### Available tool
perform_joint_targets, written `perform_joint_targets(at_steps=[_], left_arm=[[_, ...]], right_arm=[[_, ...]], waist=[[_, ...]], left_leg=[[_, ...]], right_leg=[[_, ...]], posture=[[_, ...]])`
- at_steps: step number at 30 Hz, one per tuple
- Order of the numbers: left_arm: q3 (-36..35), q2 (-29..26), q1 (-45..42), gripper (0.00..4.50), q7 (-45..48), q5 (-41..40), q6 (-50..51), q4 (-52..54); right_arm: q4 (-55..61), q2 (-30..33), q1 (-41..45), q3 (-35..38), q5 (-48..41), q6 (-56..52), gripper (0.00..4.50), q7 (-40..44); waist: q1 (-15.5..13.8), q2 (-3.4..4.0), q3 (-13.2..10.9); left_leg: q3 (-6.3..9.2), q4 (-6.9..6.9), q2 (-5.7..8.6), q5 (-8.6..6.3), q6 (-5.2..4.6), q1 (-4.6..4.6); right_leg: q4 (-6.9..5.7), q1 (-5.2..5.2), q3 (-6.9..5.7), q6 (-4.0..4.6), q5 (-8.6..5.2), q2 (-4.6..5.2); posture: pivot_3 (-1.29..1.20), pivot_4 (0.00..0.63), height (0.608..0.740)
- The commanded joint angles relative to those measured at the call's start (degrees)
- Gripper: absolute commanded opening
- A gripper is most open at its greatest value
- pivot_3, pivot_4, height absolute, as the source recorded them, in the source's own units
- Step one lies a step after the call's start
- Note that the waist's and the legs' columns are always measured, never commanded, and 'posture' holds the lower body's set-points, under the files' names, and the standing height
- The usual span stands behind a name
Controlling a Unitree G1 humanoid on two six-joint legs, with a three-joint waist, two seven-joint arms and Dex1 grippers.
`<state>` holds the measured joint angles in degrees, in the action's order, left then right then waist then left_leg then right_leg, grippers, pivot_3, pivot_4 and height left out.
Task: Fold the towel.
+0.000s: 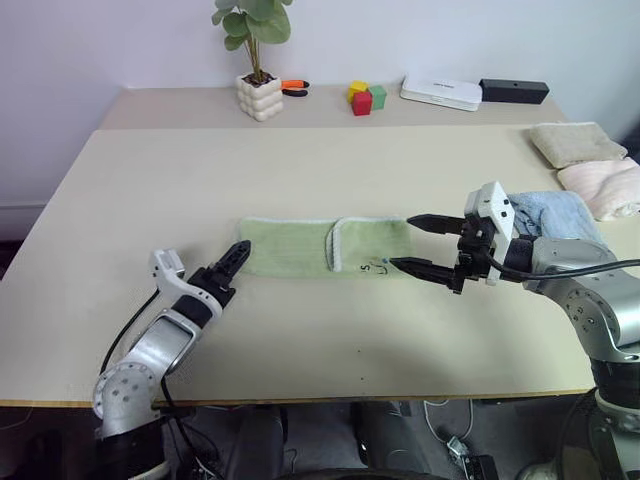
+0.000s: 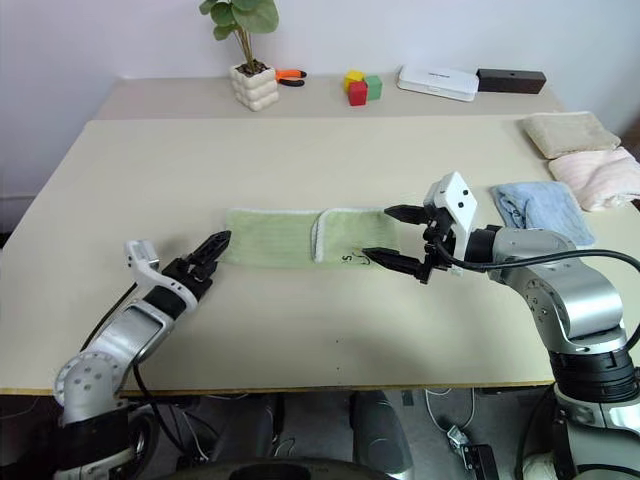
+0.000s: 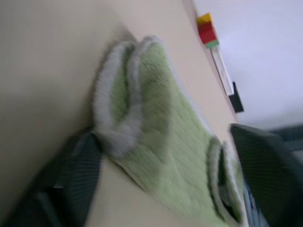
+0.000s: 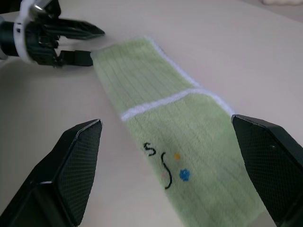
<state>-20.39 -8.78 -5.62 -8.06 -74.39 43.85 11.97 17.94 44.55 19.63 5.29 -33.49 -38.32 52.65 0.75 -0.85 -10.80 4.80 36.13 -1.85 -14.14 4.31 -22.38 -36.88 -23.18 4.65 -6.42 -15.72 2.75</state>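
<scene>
The towel [image 1: 295, 247] is light green with whitish trim and lies as a long strip mid-table, its right end folded over to the left. A small dark embroidered mark [image 4: 163, 163] shows on that folded part. My left gripper [image 1: 236, 262] is at the strip's left end, its fingers apart on either side of the edge; in the left wrist view the doubled edge [image 3: 118, 113] lies between them, touching one finger [image 3: 80, 175]. My right gripper [image 1: 401, 241] hovers open just above the right end, near the mark, holding nothing.
Folded light blue [image 1: 555, 213], pink [image 1: 605, 185] and beige [image 1: 575, 143] towels lie at the table's right. Along the back stand a potted plant [image 1: 260, 95], coloured blocks [image 1: 365, 97], a white box [image 1: 440, 92] and a black box [image 1: 513, 90].
</scene>
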Motion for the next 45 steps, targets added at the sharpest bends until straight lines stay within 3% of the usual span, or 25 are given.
perform_joint_targets(at_steps=[1,5,8,12,16,21,25,28,35,36,39,44,45], left_arm=[[1.9,0.6,-0.6,2.16,-0.7,1.3,1.0,-2.1],[2.0,-0.1,-2.5,0.05,0.0,1.5,1.4,-1.5],[3.7,-2.1,-5.1,0.05,2.6,3.5,1.9,-0.3],[8.3,-4.2,-11.5,0.05,7.3,6.1,2.7,3.1],[13.6,-3.8,-18.3,0.05,12.8,9.1,3.1,2.3],[23.3,-1.1,-25.7,0.05,23.1,17.2,1.9,-3.8],[33.5,2.8,-30.9,0.05,30.8,28.7,-1.9,-14.8],[37.3,5.7,-32.7,0.05,34.9,35.2,-5.9,-20.0],[38.7,13.2,-35.4,0.05,39.2,42.6,-7.7,-32.1],[38.2,13.7,-35.4,0.65,39.9,42.6,-6.9,-32.6],[38.5,14.1,-35.0,1.80,40.4,45.9,-8.6,-33.4],[37.5,13.6,-34.4,4.21,42.4,45.8,-4.2,-30.0],[36.7,13.7,-34.4,4.43,42.4,45.2,-3.3,-29.2]], right_arm=[[1.6,-0.3,1.2,0.7,0.3,1.1,4.50,-1.1],[1.3,-0.4,1.0,0.9,0.7,1.1,4.50,-1.7],[1.7,0.3,-0.3,2.0,0.6,1.4,4.50,-1.3],[0.4,3.8,-3.5,8.2,-2.2,2.1,4.50,3.3],[-1.0,3.1,-3.3,13.6,-3.2,5.4,4.50,2.7],[0.5,2.8,-6.4,16.0,-3.2,7.8,4.50,3.2],[1.0,3.2,-8.2,15.8,-2.1,8.5,4.50,1.5],[2.5,3.1,-8.7,16.1,-2.4,7.8,4.50,0.0],[4.9,3.0,-10.3,16.7,-2.9,6.5,4.50,-3.3],[5.2,3.1,-10.4,16.8,-3.0,6.2,4.50,-3.6],[5.6,3.2,-10.2,16.9,-3.4,5.6,4.50,-4.3],[4.4,2.8,-8.7,15.5,-3.7,5.1,4.50,-5.3],[3.9,2.8,-8.4,15.3,-3.7,5.1,4.50,-5.4]], waist=[[-0.1,-0.01,0.0],[-0.2,0.02,0.0],[-0.1,-0.03,0.0],[-0.4,-0.09,-0.1],[0.1,-0.09,-0.1],[0.0,-0.09,-0.1],[0.0,-0.09,-0.1],[0.2,-0.08,-0.1],[0.0,-0.06,-0.1],[0.0,-0.06,-0.1],[0.0,-0.06,-0.1],[0.1,-0.06,-0.1],[0.1,-0.05,-0.1]], left_leg=[[0.01,0.00,0.01,0.00,0.00,-0.03],[0.02,-0.08,0.01,0.00,0.00,-0.10],[0.03,-0.07,0.01,0.00,0.00,-0.10],[0.07,-0.07,0.03,0.00,0.01,-0.22],[0.05,-0.06,0.04,0.00,0.01,-0.37],[0.07,-0.11,0.04,0.00,0.01,-0.35],[0.06,-0.04,0.06,0.00,0.01,-0.39],[0.05,-0.04,0.07,0.00,0.01,-0.45],[0.06,-0.01,0.07,0.00,-0.01,-0.53],[0.06,-0.02,0.07,0.00,-0.01,-0.55],[0.07,-0.05,0.07,0.00,-0.01,-0.56],[0.07,-0.03,0.06,0.00,-0.01,-0.55],[0.07,-0.02,0.06,0.00,-0.01,-0.55]], right_leg=[[0.04,0.00,0.00,0.00,0.00,0.01],[0.24,0.03,-0.01,-0.04,0.02,0.02],[0.25,0.03,-0.01,-0.05,0.03,0.01],[0.35,0.02,-0.03,-0.07,0.04,0.01],[0.65,0.06,0.00,-0.37,0.24,0.01],[0.67,0.05,-0.01,-0.47,0.29,-0.04],[0.71,0.05,0.00,-0.46,0.29,-0.03],[0.77,0.02,0.02,-0.47,0.29,-0.01],[0.76,-0.05,0.02,-0.51,0.31,-0.02],[0.78,-0.05,0.02,-0.50,0.31,-0.02],[0.77,-0.08,0.01,-0.52,0.31,-0.02],[0.75,-0.07,0.01,-0.54,0.32,-0.01],[0.74,-0.07,0.02,-0.55,0.33,-0.02]], posture=[[0.00,0.150,0.740],[0.00,0.150,0.740],[0.00,0.150,0.740],[0.00,0.150,0.740],[0.00,0.150,0.740],[0.00,0.150,0.740],[0.00,0.150,0.740],[0.00,0.150,0.740],[0.00,0.150,0.740],[0.00,0.150,0.740],[0.00,0.150,0.740],[0.00,0.150,0.740],[0.00,0.150,0.740]])
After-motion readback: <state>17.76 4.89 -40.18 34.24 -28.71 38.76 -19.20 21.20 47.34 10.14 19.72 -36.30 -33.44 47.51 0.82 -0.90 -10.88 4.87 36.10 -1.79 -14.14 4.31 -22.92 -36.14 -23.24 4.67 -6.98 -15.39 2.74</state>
